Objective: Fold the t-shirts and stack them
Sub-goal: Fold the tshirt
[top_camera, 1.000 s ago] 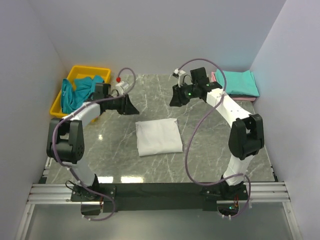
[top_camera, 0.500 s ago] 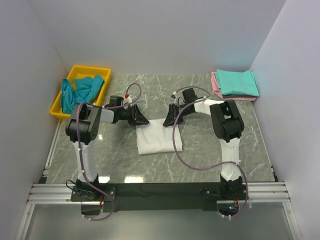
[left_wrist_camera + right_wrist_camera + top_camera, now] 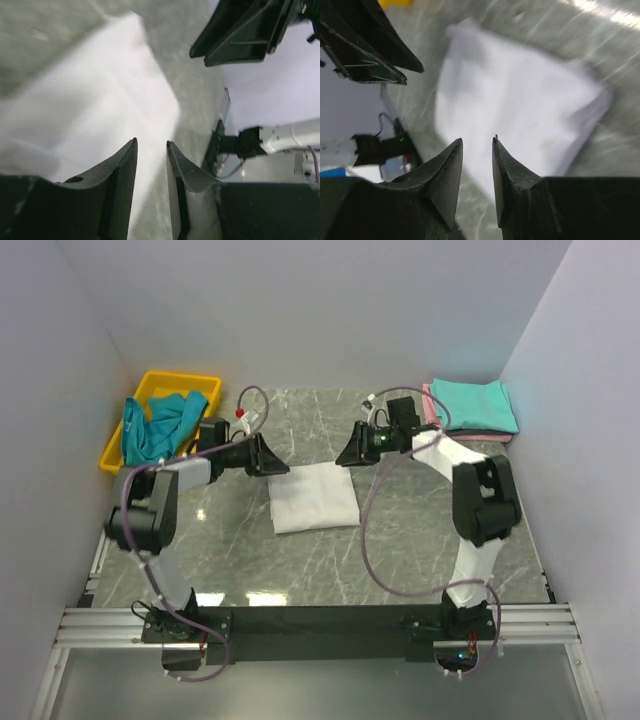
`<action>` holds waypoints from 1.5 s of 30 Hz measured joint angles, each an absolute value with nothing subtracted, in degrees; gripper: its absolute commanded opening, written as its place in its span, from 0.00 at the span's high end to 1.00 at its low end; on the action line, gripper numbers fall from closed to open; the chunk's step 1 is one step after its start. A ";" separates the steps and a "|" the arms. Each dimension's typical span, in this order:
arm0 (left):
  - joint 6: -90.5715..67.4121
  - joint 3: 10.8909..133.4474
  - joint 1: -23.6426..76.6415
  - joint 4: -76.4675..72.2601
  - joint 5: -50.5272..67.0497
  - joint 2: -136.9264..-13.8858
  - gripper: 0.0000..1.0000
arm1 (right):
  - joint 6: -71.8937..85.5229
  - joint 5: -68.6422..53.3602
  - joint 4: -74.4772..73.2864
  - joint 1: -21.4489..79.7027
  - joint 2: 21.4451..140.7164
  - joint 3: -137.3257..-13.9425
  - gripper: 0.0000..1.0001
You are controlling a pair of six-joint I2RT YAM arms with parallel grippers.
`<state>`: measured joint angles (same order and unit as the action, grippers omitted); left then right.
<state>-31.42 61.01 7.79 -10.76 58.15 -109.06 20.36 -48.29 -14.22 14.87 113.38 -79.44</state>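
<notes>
A folded white t-shirt lies flat in the middle of the table; it also shows in the left wrist view and in the right wrist view. My left gripper hangs just over its far left corner, jaws a little apart and empty. My right gripper hangs over its far right corner, jaws a little apart and empty. A folded teal t-shirt lies on a folded pink t-shirt at the back right. Another teal t-shirt lies crumpled in the tray.
The yellow tray stands at the back left against the wall. White walls close in the table on the left, the back and the right. The arm bases and a metal rail run along the near edge.
Both grippers came down to the white shirt's far edge and have risen back off it. The shirt now lies a little farther back on the table.
</notes>
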 measured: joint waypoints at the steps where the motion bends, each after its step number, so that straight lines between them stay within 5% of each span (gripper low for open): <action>1: -32.49 57.84 8.51 -11.97 58.78 -105.23 0.64 | 21.08 -49.04 -13.69 15.22 109.78 -76.53 0.62; 5: -38.52 49.19 13.47 -18.76 60.27 -96.86 0.65 | 24.43 -52.51 -8.67 18.83 100.99 -68.20 0.62; 11: -46.61 43.42 19.20 -26.02 59.35 -102.45 0.65 | 28.93 -55.29 -4.21 25.19 108.71 -63.96 0.64; 23: -42.37 47.13 11.33 -20.14 63.75 -116.11 0.64 | 29.63 -58.19 -5.85 21.32 118.76 -64.40 0.64; 34: -32.56 43.55 17.06 -11.20 62.67 -97.10 0.66 | 23.86 -57.89 -8.54 26.35 101.16 -58.19 0.67; 45: -36.21 43.72 13.98 -15.55 64.97 -113.54 0.66 | 24.34 -61.14 -7.01 23.03 117.99 -59.05 0.69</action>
<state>-36.21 43.72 13.98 -15.55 64.97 -113.54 24.34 -61.14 -7.01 23.03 117.99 -59.05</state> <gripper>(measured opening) 0.333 0.306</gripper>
